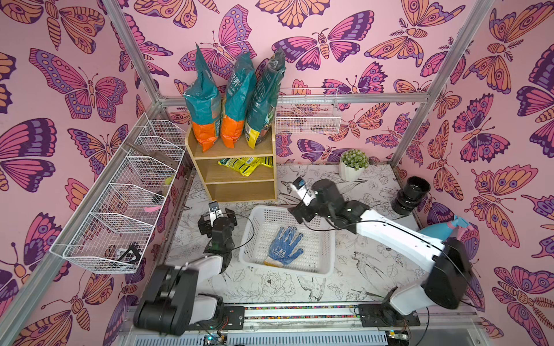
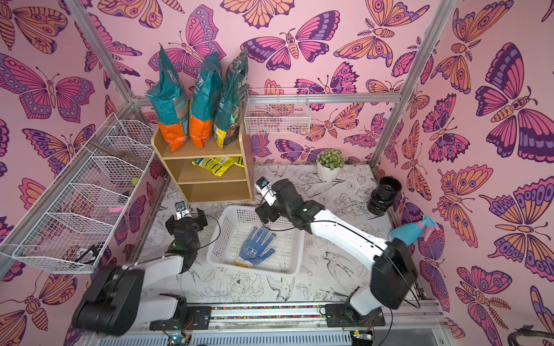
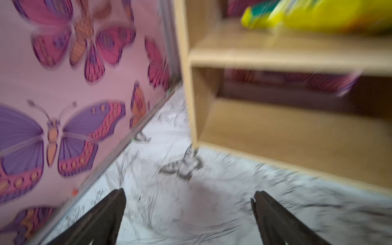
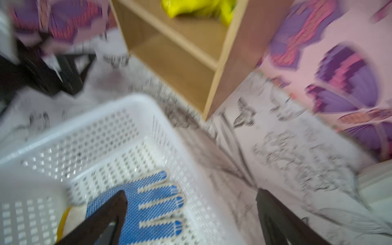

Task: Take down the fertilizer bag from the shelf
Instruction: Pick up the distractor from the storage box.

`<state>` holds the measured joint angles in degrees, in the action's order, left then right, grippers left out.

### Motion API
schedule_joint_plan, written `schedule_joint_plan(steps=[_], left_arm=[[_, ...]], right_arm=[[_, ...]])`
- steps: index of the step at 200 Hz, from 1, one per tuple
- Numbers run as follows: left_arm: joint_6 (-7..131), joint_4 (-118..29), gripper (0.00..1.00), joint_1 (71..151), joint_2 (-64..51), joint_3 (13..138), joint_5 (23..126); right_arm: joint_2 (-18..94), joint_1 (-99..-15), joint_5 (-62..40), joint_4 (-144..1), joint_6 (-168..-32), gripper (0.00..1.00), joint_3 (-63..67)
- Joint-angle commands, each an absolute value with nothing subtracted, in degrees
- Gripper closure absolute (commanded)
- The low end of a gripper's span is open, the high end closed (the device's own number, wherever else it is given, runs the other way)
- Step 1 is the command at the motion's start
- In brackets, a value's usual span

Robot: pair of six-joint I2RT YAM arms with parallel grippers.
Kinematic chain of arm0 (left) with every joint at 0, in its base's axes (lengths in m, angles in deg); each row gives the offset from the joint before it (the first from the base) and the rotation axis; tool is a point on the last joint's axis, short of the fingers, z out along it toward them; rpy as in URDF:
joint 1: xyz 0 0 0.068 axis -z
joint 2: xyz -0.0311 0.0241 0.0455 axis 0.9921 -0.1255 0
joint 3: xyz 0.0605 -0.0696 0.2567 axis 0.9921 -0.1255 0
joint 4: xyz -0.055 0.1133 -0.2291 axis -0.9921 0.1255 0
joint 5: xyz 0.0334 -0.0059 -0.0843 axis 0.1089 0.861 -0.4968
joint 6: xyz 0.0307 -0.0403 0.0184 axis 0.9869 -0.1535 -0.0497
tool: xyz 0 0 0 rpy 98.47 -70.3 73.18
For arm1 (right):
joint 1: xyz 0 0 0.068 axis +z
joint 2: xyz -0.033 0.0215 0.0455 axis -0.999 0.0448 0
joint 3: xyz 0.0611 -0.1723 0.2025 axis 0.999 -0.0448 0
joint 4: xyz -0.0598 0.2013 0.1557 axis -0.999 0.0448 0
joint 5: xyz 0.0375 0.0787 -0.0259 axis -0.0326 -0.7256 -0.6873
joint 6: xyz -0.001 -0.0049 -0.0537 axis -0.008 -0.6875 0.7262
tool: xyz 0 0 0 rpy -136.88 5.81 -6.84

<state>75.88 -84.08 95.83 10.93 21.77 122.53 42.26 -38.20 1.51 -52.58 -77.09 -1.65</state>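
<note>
The light-wood shelf [image 1: 233,184] stands at the back left of the table, seen in both top views. Two teal-and-orange bags [image 1: 205,99] and a dark green-and-yellow bag [image 1: 263,102] stand upright on its top tier. A flat yellow bag [image 1: 247,164] lies on the middle tier, and the bottom tier holds nothing. Which of these is the fertilizer bag I cannot tell. My left gripper [image 3: 189,192] is open, low over the table in front of the shelf's left corner. My right gripper [image 4: 191,192] is open, over the far rim of a white basket, facing the shelf's lower right corner.
The white plastic basket [image 1: 326,265] with a blue glove [image 1: 284,245] in it sits mid-table between the arms. A potted plant [image 1: 353,163], stacked black pots [image 1: 412,194] and a blue spray bottle [image 1: 449,229] stand to the right. Wire baskets [image 1: 120,203] line the left wall, and another wire basket [image 1: 308,115] hangs on the back wall.
</note>
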Motion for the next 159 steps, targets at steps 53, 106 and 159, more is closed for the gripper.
schedule_joint_plan(steps=[53, 106, 159], left_arm=[[63.7, -85.7, 0.0, 91.6, 16.6, 18.0, 129.6], [61.7, -83.2, 0.0, 90.3, 16.0, 18.5, 128.1], [62.2, -87.5, 0.0, 89.7, 12.1, 18.4, 125.3]], right_arm=[[62.7, -35.0, -0.9, -27.7, -78.5, 0.05, 10.5], [70.9, -35.0, -2.3, -23.3, -77.1, 0.53, 16.0], [66.1, -35.0, -6.5, -25.0, -77.3, 0.95, 15.0]])
